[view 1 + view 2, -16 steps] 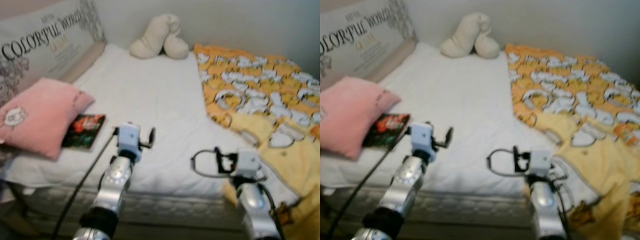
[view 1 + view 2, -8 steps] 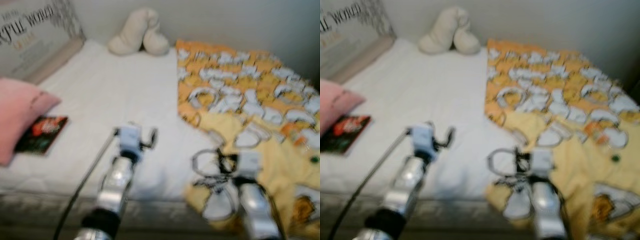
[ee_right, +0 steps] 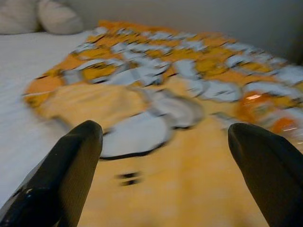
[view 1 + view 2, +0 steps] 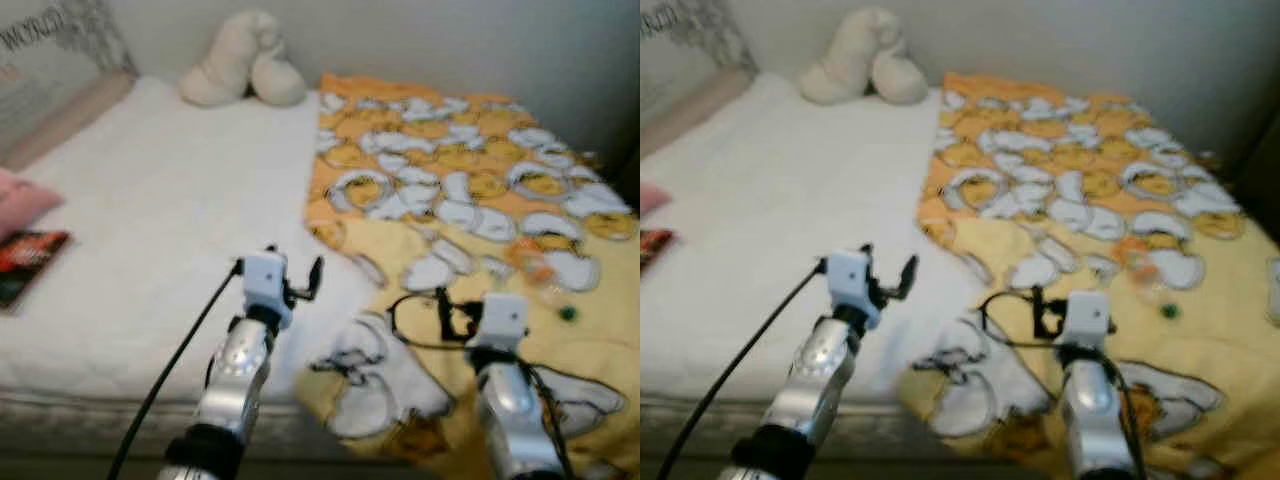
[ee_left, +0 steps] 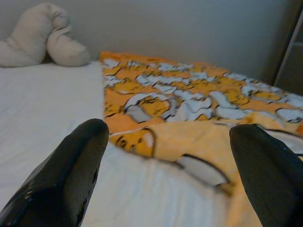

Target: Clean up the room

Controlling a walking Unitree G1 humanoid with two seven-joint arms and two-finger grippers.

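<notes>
Left eye view puts us at the near edge of the bed (image 4: 150, 230), and by our reading the tidying has hardly begun. The blanket (image 4: 470, 200), orange and yellow with white patches, sprawls rumpled over the right half of the mattress, its near corner flopping over the near edge and its left border folded in an uneven line. That, we judge, is the main job left: it needs pulling straight and smoothing out.

Our left gripper (image 4: 300, 282) hangs above the white sheet, just left of the blanket's border, touching nothing. Our right gripper (image 4: 420, 312) hovers over the blanket's yellow near part. In both wrist views the black fingers (image 5: 71, 161) stand wide apart, released, with only bedding between them; we are grasping nothing on either side.

Other bits wait too. At the far end a cream plush (image 4: 240, 60) slumps against the wall. At the left edge lies a book (image 4: 25, 262) with a dark red cover, and just beyond it peeks a corner of a pink pillow (image 4: 20, 195). On the blanket, right of our right gripper, sit some small things (image 4: 545, 272), one orange, one green, too blurred for us to name.

So, nothing picked up, nothing straightened yet; the whole bed is ours to sort.
</notes>
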